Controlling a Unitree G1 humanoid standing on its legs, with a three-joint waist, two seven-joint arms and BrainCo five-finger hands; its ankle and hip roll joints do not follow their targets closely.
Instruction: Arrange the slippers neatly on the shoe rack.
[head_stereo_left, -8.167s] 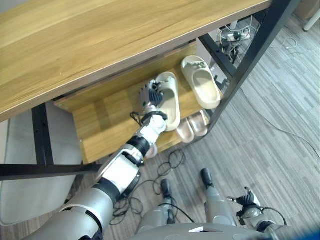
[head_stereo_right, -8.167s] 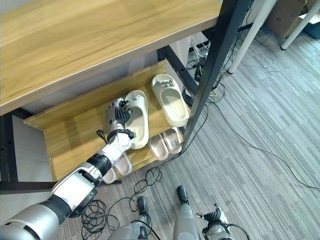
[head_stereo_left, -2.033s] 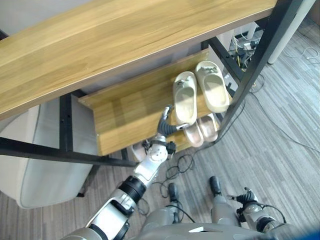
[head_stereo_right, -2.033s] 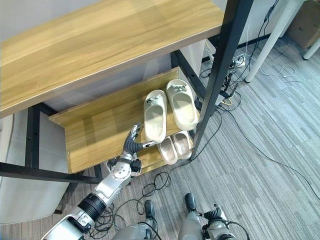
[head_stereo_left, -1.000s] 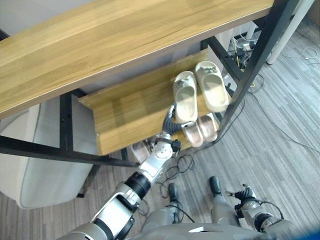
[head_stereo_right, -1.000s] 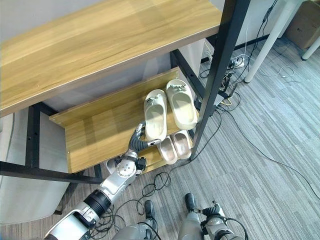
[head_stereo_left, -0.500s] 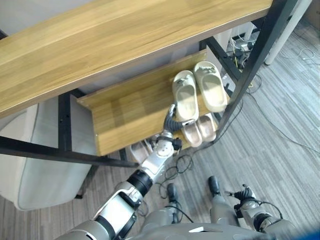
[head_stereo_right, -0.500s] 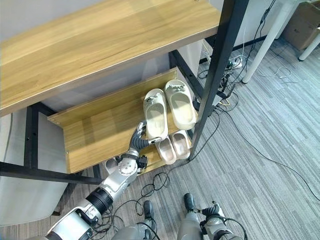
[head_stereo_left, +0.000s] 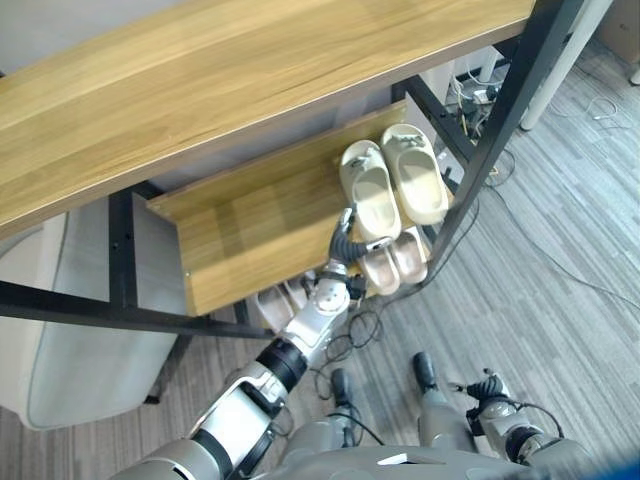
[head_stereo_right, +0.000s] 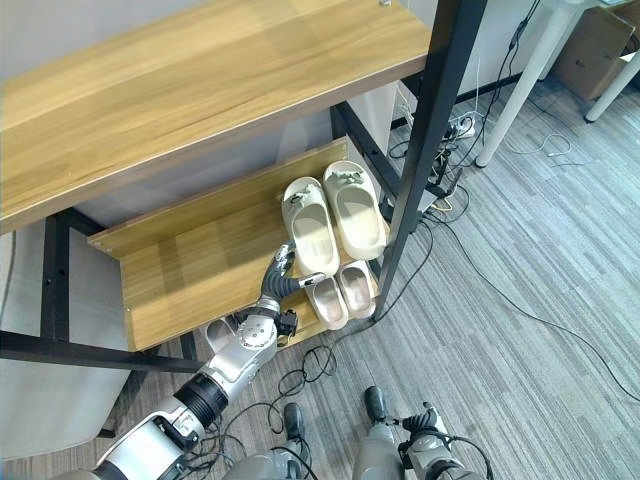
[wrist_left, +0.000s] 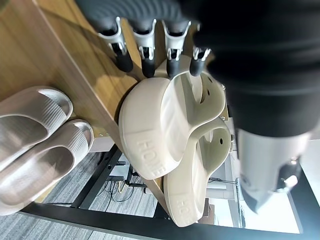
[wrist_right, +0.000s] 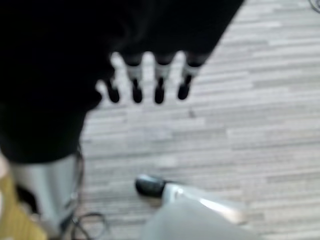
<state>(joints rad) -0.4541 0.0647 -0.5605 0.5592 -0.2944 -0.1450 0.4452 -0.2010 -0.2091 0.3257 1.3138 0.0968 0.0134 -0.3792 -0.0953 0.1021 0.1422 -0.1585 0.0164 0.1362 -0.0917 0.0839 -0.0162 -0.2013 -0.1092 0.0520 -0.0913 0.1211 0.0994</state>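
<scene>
L hand (head_stereo_left: 345, 232), fingers straight, nudges the cream slipper (head_stereo_left: 369, 197) beside its twin (head_stereo_left: 412, 182). Next: prob. tiny push to line up heels.

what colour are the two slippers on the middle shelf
Cream slippers, an off-white beige; clearest in the left wrist view.

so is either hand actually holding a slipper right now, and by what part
No. The left hand has straight fingers at the heel of the cream slipper; the right hand hangs open.
</scene>
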